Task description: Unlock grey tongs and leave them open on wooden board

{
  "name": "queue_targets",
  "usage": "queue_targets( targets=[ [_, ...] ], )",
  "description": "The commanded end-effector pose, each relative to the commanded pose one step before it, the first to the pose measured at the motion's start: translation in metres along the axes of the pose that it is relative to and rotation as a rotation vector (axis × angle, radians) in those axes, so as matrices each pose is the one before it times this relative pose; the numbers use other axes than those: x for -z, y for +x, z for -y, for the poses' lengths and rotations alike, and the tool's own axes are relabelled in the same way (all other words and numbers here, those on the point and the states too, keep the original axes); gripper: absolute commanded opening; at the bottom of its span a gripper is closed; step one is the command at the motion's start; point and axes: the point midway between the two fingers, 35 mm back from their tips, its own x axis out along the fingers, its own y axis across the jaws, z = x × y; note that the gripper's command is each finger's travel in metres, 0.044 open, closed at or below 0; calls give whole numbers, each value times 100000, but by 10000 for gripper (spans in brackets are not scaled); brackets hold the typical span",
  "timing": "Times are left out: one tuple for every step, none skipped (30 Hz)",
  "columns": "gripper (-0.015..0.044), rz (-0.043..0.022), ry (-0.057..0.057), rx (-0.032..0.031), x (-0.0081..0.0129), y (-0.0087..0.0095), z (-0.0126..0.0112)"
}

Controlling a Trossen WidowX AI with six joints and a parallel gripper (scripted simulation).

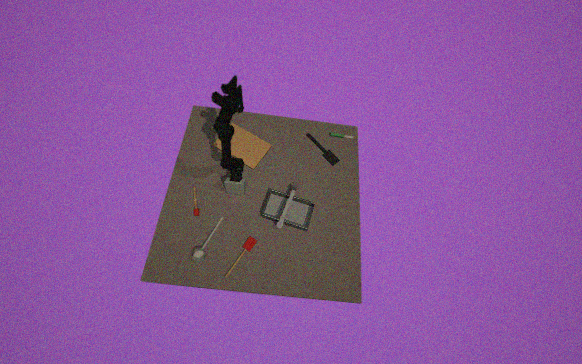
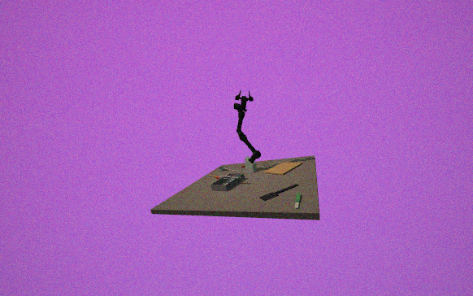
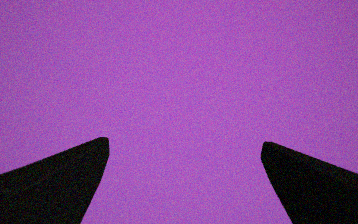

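The grey tongs point(image 1: 286, 207) point(image 2: 239, 177) lie closed across the dark roasting tin point(image 1: 269, 206) point(image 2: 220, 186) near the middle of the table. The orange wooden board point(image 1: 253, 147) point(image 2: 284, 167) lies flat behind the arm's base. My gripper point(image 1: 234, 83) point(image 2: 244, 94) point(image 3: 186, 147) is open and empty. It points upward, high above the table, far from the tongs. The wrist view shows only the two black fingertips against the purple background.
The brown table point(image 1: 318, 270) point(image 2: 201, 201) also carries a black spatula point(image 1: 323, 149) point(image 2: 279, 192), a green-handled tool point(image 1: 341, 135) point(image 2: 297, 200), a red spatula point(image 1: 246, 248), a metal ladle point(image 1: 208, 242) and a small red-tipped tool point(image 1: 195, 202). The arm's base point(image 1: 234, 185) point(image 2: 250, 166) stands left of the tin.
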Motion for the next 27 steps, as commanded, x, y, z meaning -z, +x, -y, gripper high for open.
queue_targets(
  targets=[
    [374,-35,-525,-499,-41,36,-287],
    [347,72,103,-581,-32,15,-275],
    [321,-33,-454,-1000,76,132,-527],
    [295,-233,-1108,-1092,109,72,-443],
    [269,108,-661,-686,-89,85,-458],
    [260,-283,-271,-819,-41,93,-537],
    [260,-590,-906,-1423,18,175,-853],
    [260,-189,-897,-1459,-90,218,-1014],
    [260,366,-1873,-1604,-259,181,-1066],
    [260,311,-2111,-1806,-267,206,-1189],
    [260,-257,456,-512,101,55,-254],
    [260,-256,-627,-968,-35,81,-545],
    [260,-448,-1503,-826,-37,107,-576],
    [260,-154,-336,-809,-52,107,-548],
    [260,-319,-808,-795,-107,-65,-411],
    [260,120,-911,-752,-111,94,-491],
    [260,206,-666,-893,-187,85,-613],
    [260,216,-1607,-1322,-185,179,-867],
    [260,-531,89,-140,38,79,-278],
    [260,-39,-800,-459,-44,116,-443],
    [260,-120,-791,-1223,-23,180,-731],
    [260,-579,119,-585,150,21,-257],
    [260,-10,-429,-417,-30,55,-260],
    [260,-32,-310,-961,-1,103,-504],
    [260,131,-1252,-1007,-121,152,-658],
    [260,-260,-1435,-1357,-25,220,-848],
    [260,232,-1770,-1552,-182,228,-987]
  ],
)
